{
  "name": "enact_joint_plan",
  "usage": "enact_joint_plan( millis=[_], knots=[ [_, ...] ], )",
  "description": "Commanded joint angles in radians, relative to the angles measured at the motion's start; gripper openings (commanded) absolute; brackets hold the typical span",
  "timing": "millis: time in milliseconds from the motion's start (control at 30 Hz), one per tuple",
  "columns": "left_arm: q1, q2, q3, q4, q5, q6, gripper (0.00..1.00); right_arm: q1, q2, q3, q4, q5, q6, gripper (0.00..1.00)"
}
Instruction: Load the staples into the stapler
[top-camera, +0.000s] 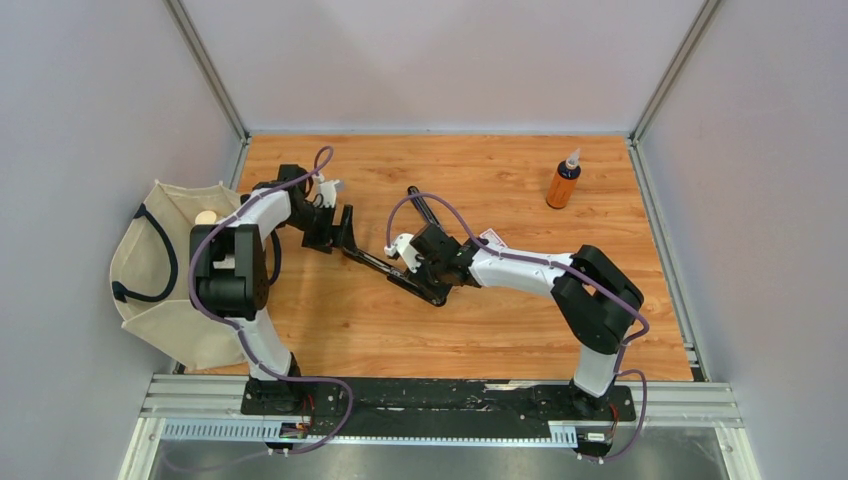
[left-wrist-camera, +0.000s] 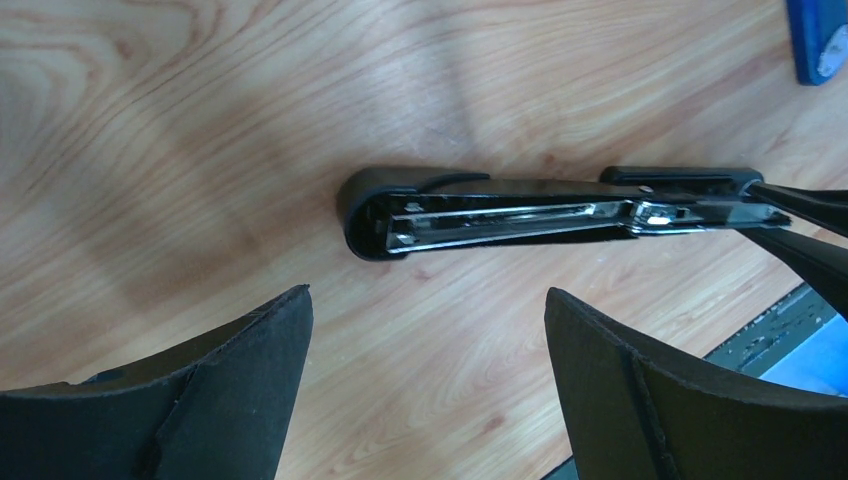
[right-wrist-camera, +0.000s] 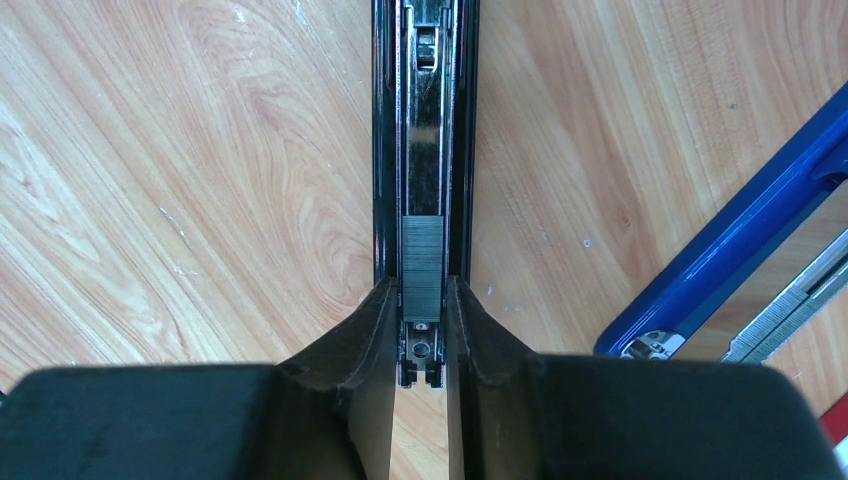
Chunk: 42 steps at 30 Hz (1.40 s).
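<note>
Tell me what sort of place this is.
Probably a robotics lab test cell: a wood-grain tabletop walled by plain grey panels on an aluminium frame, with a left arm and right arm bolted to a rail at its near edge.

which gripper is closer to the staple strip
Right. The right gripper has its jaws pinching the stapler channel at the strip. The left gripper hangs open off the stapler's other end, away from the strip.

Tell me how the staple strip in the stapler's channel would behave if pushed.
The staple strip is a short block of ribbed staples, so probably stiff but liable to snap apart if bent. It lies between shiny metal rails of the stapler, so it would likely slide straight, not sideways.
</note>
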Motion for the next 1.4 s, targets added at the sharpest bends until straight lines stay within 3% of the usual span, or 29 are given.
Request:
enact_joint_plan(
  millis=[0, 633, 1367],
  knots=[
    [0.001, 0.042, 0.037, 0.031, -0.032, -0.024, 0.94, 0.013, -0.013, -0.017, 0.032, -0.023, -0.004, 0.18],
    [-0.025, 0.148, 0.099, 0.063, 0.056, -0.036, 0.94, 0.013, -0.007, -0.024, 0.041, -0.023, -0.016, 0.16],
    [-0.034, 0.07, 0.077, 0.074, 0.304, -0.07, 0.94, 0.015, 0.047, -0.001, 0.022, -0.023, -0.027, 0.1]
  ],
)
